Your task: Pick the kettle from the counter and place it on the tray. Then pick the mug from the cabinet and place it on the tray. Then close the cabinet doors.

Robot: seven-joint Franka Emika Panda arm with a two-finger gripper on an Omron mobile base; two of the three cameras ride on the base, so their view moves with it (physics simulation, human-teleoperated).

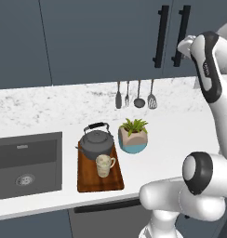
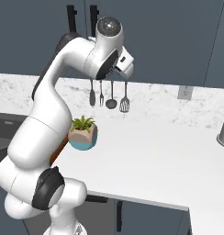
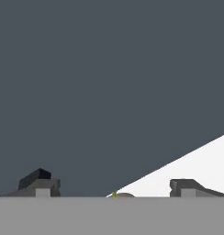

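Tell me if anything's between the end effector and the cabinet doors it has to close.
Nothing visible. The end effector faces a cabinet door with its jaws wide apart and nothing between them. In the left base view both doors already look flush.

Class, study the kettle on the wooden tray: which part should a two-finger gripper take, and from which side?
Grip the arched black handle of the kettle from above. It stands upright over the lid, clear of the mug in front on the tray.

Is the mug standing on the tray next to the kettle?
Yes, the mug stands on the tray, just before the kettle.
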